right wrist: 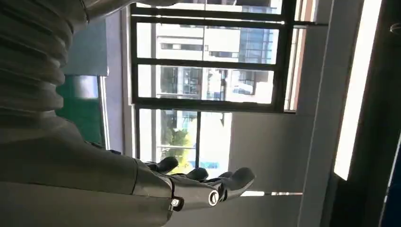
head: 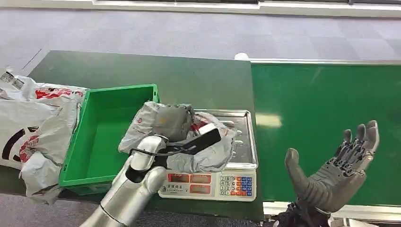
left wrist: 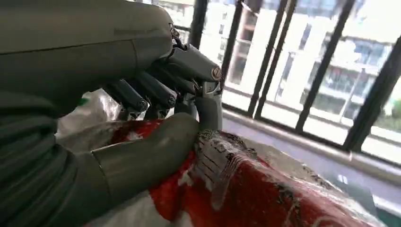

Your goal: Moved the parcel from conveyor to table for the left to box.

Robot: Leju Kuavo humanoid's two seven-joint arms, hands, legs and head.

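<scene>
Left arm [head: 127, 194]: we see silver metal with a black cable.
Left hand [head: 172, 122]: grey ribbed cover, darker fingers [left wrist: 142, 92], small screws.
Right hand [head: 338, 175]: we see grey.

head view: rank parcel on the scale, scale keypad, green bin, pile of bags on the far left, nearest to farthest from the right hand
1. Scale keypad, just left of the right hand.
2. Parcel, on the scale tray under the left hand.
3. Green bin, left of the scale.
4. Pile of bags, beyond the bin at the left edge.

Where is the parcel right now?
In the head view, the parcel lies on the scale, right of the green bin, with the left hand gripping it.
</scene>
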